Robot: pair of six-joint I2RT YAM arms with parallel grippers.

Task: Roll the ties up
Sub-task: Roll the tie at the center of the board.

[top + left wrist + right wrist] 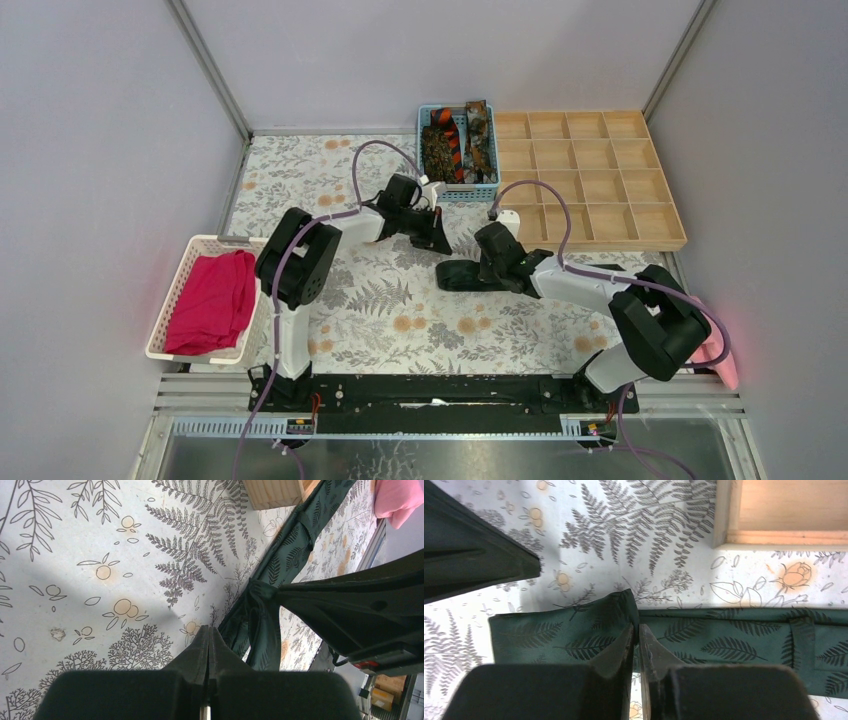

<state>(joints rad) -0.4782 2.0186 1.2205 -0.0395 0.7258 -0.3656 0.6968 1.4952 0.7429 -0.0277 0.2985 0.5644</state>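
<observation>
Left arm [300, 262], right arm [655, 330]: white links, bulky black joint housings. Lilac cable [380, 143] loops over each. Left hand [208, 630], right hand [636, 630]: matte black wedge fingers. Black base rail [430, 392] at 6 o'clock.

You've got plain grey wall panels [100, 120] on three sides, aluminium posts [212, 72] in the far corners, and a fern-and-flower print table [420, 330]. Even light, pink cast low on side walls.

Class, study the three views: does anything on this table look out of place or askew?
The pale pink cloth lies bunched at the table's right edge, seemingly hanging off it, while the magenta cloth sits in its white basket. The dark green tie has one end folded over.
</observation>
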